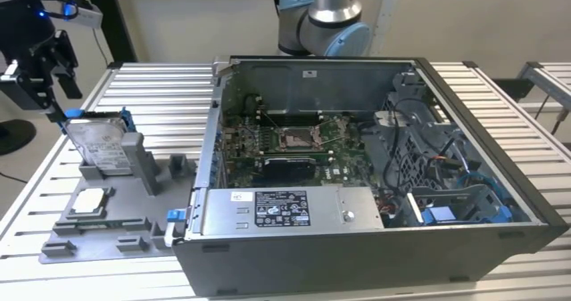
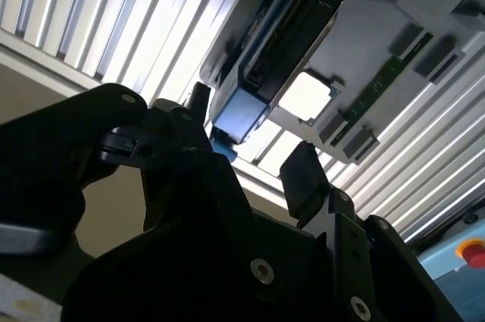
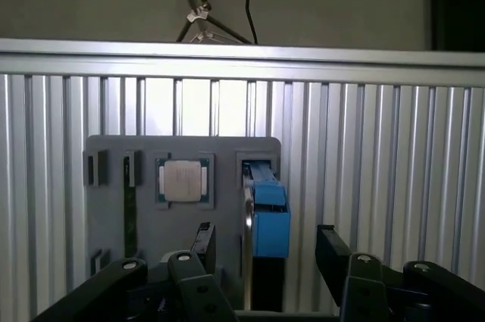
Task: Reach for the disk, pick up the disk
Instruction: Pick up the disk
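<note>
The disk (image 1: 96, 142) stands on edge in a slot of the grey fixture plate (image 1: 116, 224) at the exterior view's left. It is silver with a white label and blue side rails. My black gripper (image 1: 52, 95) hangs just above and behind its top edge, apart from it. In the first wrist view the disk (image 3: 269, 216) is seen edge-on, and the open gripper (image 3: 265, 245) has one finger on each side of its line. The second wrist view shows the disk (image 2: 292, 30) beyond the open gripper (image 2: 254, 140), with nothing between the fingers.
A small square silver chip (image 1: 89, 201) lies in a recess of the plate, beside the disk. An open computer case (image 1: 357, 174) stands at the exterior view's middle and right on the slatted metal table (image 1: 160, 93). The arm's base (image 1: 321, 20) rises behind the case.
</note>
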`<state>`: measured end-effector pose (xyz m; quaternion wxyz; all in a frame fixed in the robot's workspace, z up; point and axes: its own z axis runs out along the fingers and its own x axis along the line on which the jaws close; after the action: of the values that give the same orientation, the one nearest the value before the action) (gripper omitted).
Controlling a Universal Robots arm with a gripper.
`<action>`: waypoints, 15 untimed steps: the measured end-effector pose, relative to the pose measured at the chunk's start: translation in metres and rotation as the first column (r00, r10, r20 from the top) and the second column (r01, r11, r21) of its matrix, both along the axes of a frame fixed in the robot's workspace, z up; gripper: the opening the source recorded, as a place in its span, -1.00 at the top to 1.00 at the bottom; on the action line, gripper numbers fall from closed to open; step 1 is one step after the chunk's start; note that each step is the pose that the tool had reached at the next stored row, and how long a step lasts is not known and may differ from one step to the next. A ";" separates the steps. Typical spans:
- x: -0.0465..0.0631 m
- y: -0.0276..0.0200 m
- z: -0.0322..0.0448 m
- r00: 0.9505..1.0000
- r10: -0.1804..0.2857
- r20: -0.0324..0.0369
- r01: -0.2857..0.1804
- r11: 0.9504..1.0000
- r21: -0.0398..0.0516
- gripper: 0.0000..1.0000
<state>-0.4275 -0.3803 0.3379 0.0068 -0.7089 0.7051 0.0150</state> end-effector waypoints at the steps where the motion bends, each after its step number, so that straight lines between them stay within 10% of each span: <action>1: 0.000 0.0000 -0.0016 1.000 -0.001 0.000 0.001 1.000 0.000 -1.00; 15: 0.002 0.0002 -0.0186 1.000 -0.014 0.000 0.014 1.000 0.000 -1.00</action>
<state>-0.4258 -0.3802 0.3193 0.0068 -0.7040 0.7100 0.0150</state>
